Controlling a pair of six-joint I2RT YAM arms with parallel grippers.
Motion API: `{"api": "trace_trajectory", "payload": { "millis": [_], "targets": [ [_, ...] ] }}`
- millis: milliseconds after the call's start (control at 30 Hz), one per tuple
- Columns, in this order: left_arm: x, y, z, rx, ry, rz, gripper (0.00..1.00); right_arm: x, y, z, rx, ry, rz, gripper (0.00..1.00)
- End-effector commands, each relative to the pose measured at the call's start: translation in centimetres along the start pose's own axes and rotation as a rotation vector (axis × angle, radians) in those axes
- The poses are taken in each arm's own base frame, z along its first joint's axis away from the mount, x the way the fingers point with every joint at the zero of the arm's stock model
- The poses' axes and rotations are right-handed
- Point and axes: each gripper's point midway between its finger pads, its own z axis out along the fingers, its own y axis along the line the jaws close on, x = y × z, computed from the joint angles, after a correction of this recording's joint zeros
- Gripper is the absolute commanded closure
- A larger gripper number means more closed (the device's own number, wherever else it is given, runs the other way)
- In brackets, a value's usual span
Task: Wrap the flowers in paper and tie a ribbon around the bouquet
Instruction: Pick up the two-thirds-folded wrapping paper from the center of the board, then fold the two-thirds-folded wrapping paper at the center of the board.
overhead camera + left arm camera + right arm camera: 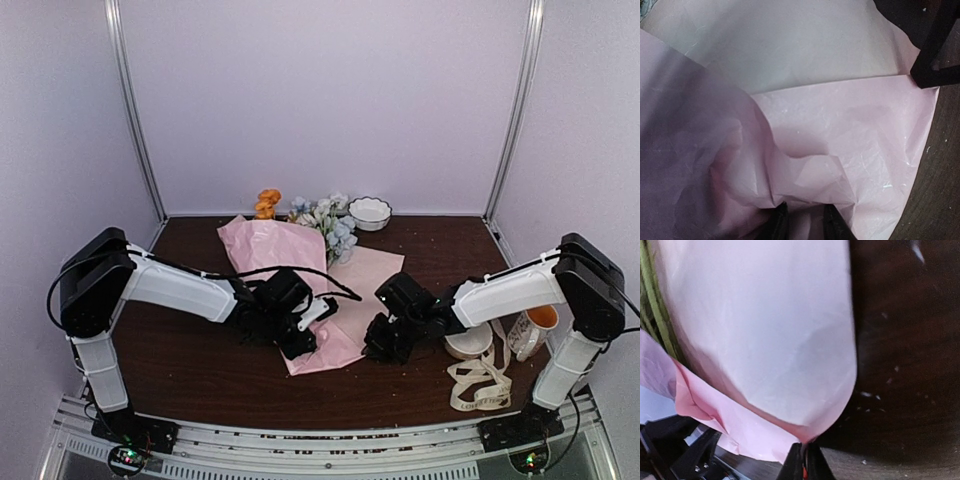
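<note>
- Wrapping step: paper partly folded over flowers.
- Right end effector pinched shut on paper edge.
- Left end effector: narrow gap, grip unclear.
- Next: carry edge across flowers.

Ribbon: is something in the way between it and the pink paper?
Yes. The right gripper, pinching the paper's near edge, sits between the ribbon and the paper.
</note>
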Motion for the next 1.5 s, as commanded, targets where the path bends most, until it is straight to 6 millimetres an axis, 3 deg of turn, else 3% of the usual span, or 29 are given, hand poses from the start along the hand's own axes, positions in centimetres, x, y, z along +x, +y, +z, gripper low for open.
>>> {"api": "trace_trajectory", "payload": {
  "millis": [0,133,267,367,433,500,633,900,1300,1467],
  "targets": [
    [1.0,1.1,0.5,-0.014,0.019,-0.042,0.71,-2.0,0.8,-1.0,0.065,-0.098,-0.147,1.00],
    [1.4,0.7,1.1,0.011,0.021,-0.056,0.70,-2.4,1.3,-1.9,0.042,-0.137,-0.197,1.00],
    [1.2,1.1,1.4,-0.008,0.020,-0.071,0.68,-1.9,3.3,-2.5,0.004,-0.126,-0.321,1.00],
    [0.1,2.6,0.1,-0.097,-0.032,-0.104,0.64,-1.5,4.5,-3.3,0.034,-0.136,-0.482,1.00],
    [-1.6,3.0,-1.5,-0.113,-0.122,-0.104,0.60,-1.1,4.9,-3.7,0.038,-0.142,-0.559,1.00],
    [-2.3,3.3,-1.6,-0.117,-0.141,-0.099,0.60,-0.7,5.1,-3.7,0.032,-0.142,-0.604,1.00],
    [-2.1,4.4,-0.7,-0.160,-0.119,-0.111,0.60,-0.4,5.6,-3.3,0.025,-0.126,-0.685,1.00],
    [-2.1,3.9,0.4,-0.068,-0.092,-0.123,0.61,1.2,8.2,-3.9,0.033,-0.188,-0.941,1.00],
    [-3.5,3.5,-0.9,0.131,-0.205,-0.266,0.61,5.6,9.8,-1.4,0.017,-0.260,-1.352,1.00],
    [-4.1,4.1,-2.2,0.201,-0.297,-0.355,0.60,5.8,10.0,0.4,-0.009,-0.270,-1.383,1.00]
  ]
}}
